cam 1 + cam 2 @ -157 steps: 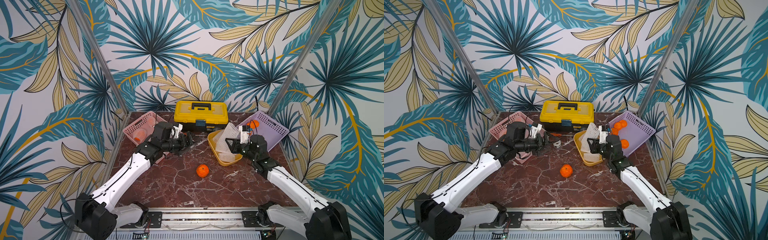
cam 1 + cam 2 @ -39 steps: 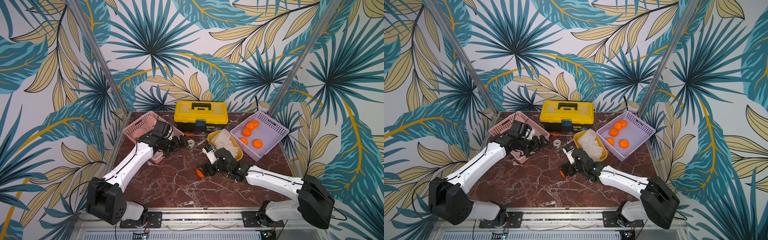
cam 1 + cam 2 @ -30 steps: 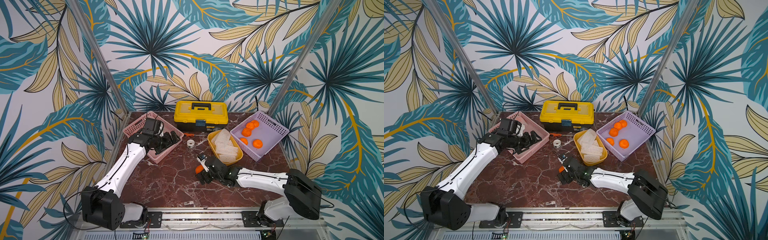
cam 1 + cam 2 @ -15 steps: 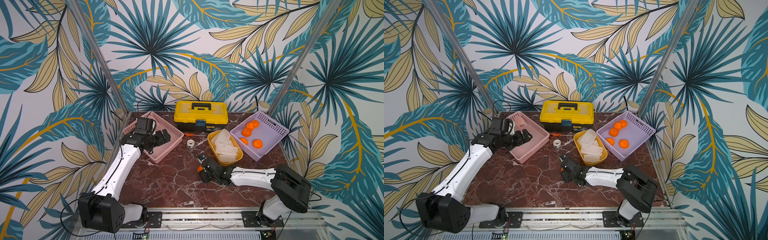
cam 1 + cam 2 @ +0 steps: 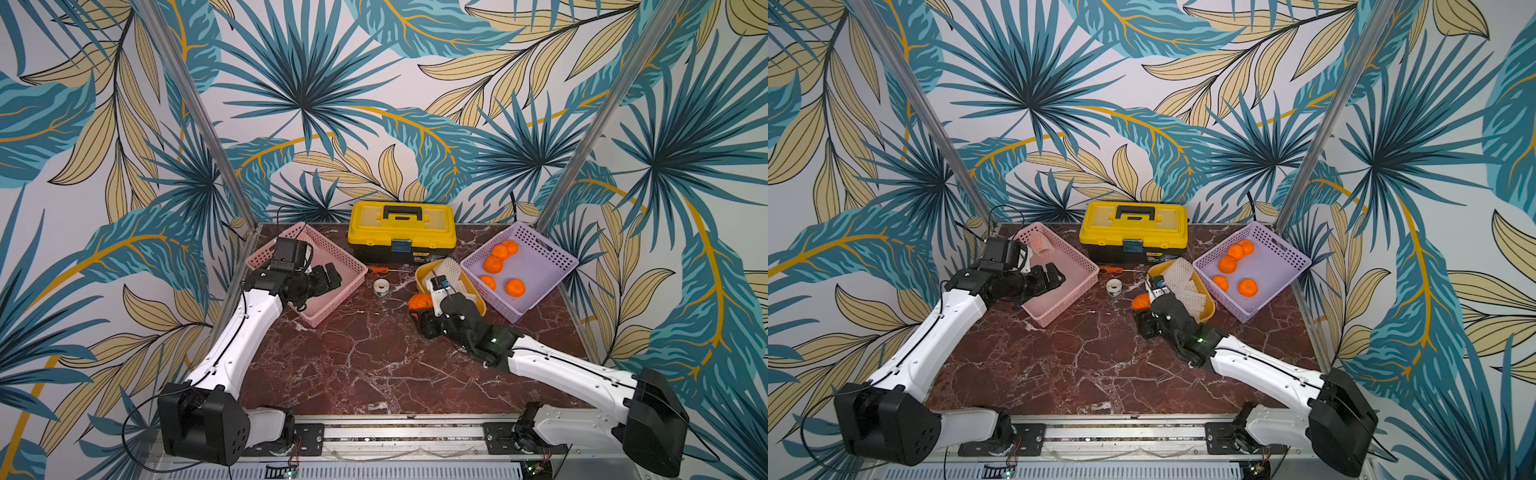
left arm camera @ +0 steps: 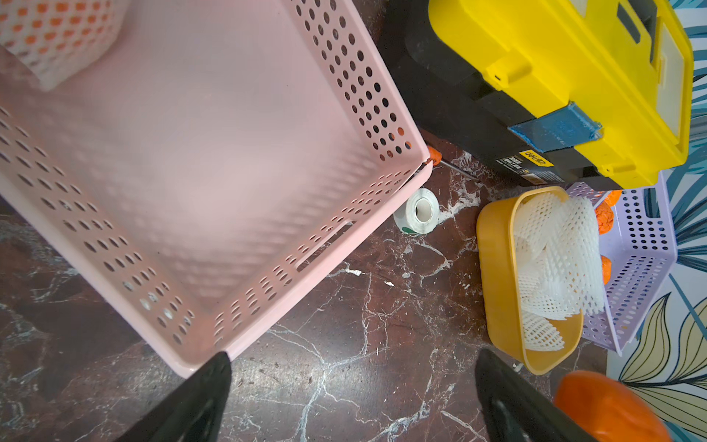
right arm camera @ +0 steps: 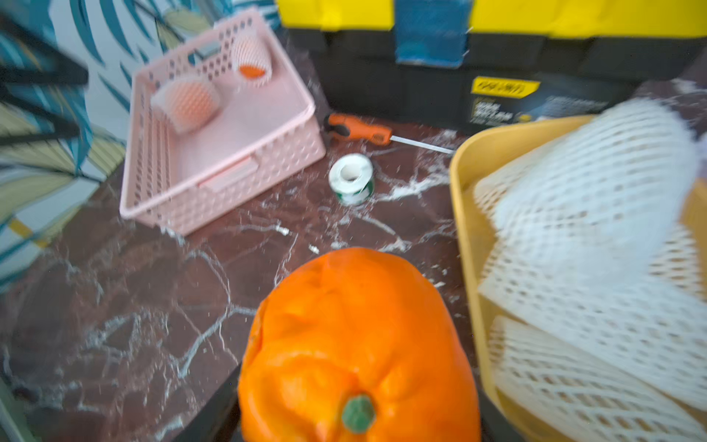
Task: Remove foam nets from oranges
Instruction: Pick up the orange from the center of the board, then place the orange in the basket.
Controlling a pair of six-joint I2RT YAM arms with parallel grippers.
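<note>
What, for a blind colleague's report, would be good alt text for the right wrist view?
A bare orange fills the foreground, gripped between dark fingers. Beside it a yellow tray holds empty foam nets; behind, a pink basket holds two netted oranges, near a screwdriver, tape roll and toolbox.

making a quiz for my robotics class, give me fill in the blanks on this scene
The right hand grips a bare ___.
The purple basket holds ___ oranges.
Empty foam nets lie in the ___ tub.
Two netted oranges sit in the ___ basket.
Missing: orange; five; yellow; pink
</note>
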